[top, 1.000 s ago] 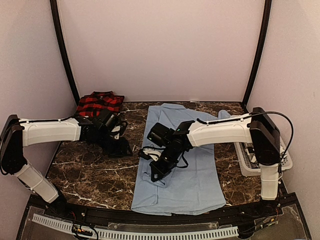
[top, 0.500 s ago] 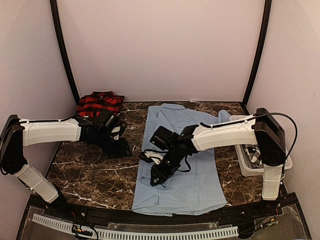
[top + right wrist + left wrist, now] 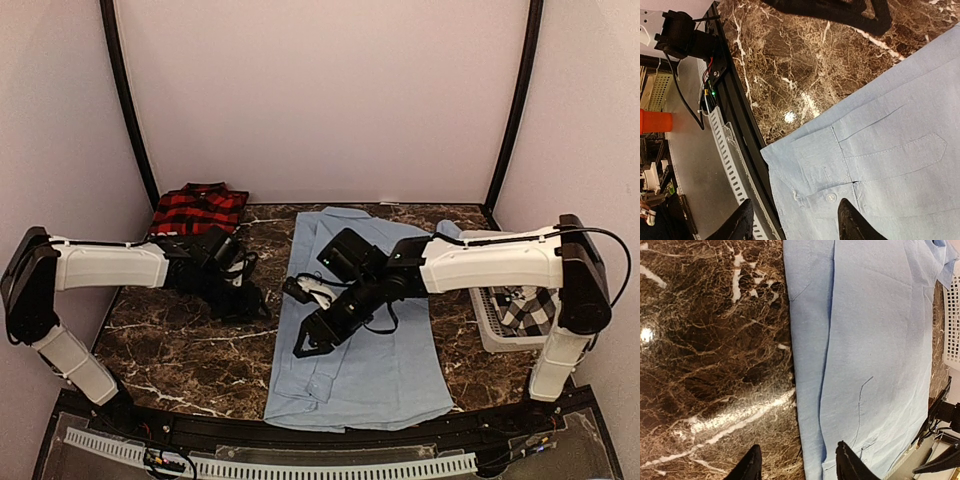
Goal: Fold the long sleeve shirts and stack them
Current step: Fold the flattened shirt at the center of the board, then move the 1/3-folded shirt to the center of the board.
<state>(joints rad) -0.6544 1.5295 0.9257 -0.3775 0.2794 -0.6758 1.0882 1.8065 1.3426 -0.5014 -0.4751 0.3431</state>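
The light blue shirt (image 3: 385, 350) lies flat down the middle of the table, collar at the back, one sleeve folded along its left side. In the right wrist view its cuff and button (image 3: 830, 197) lie by the near hem. My right gripper (image 3: 303, 347) (image 3: 795, 227) hangs open just above that cuff, holding nothing. At the shirt's (image 3: 875, 340) left edge my left gripper (image 3: 248, 300) (image 3: 797, 470) stands open, one finger over marble, one over cloth. The red-and-black plaid shirt (image 3: 200, 207) lies folded at the back left. The black-and-white checked shirt (image 3: 525, 305) sits in the basket.
A white lattice basket (image 3: 490, 335) (image 3: 955, 315) stands at the table's right edge. Dark marble (image 3: 180, 340) shows left of the blue shirt. A black rail and a white slotted strip (image 3: 722, 150) run along the near edge.
My right gripper has opened and let go of the blue sleeve, which now lies flat. The right arm has stretched out and swung back, uncovering the checked shirt. The left arm barely moved.
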